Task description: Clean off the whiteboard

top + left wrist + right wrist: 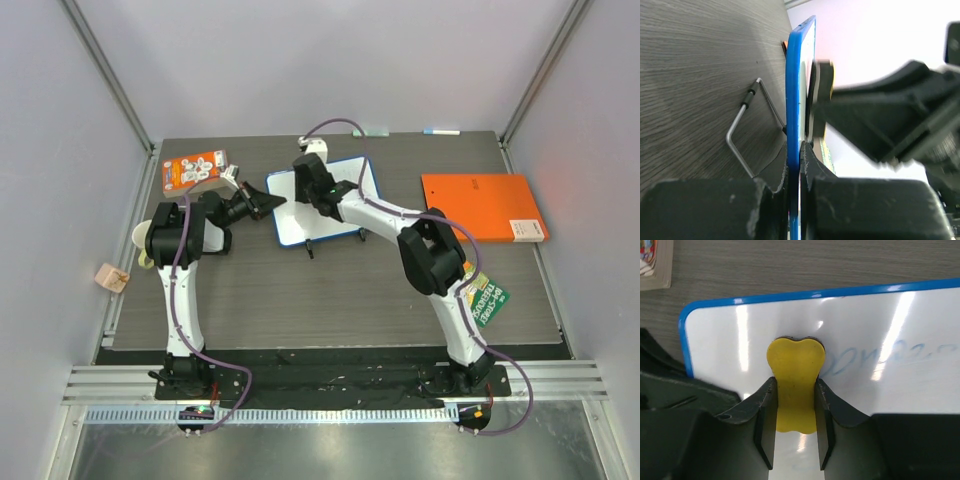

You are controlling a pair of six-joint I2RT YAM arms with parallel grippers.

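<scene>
Right now the glossy whiteboard [890, 330], w/ thin blue rounded frame & faint blue scribbles, sits far-centre on the dark woodgrain table [300, 300]. L gripper [799, 170] reaches sideways, pinching its left edge. R gripper [795, 390] bends over it, clamping a yellow bone-shaped eraser [795, 360] against its face.

A dark wood-grain table [330, 290] is seen. An orange folder [480, 205] is laid flat at far right, with a green packet [487, 297] nearer. An orange packet [195, 170] is placed far left and a pen [440, 131] at the far edge. The whiteboard [290, 220] is propped mid-table on its wire leg [742, 135].
</scene>
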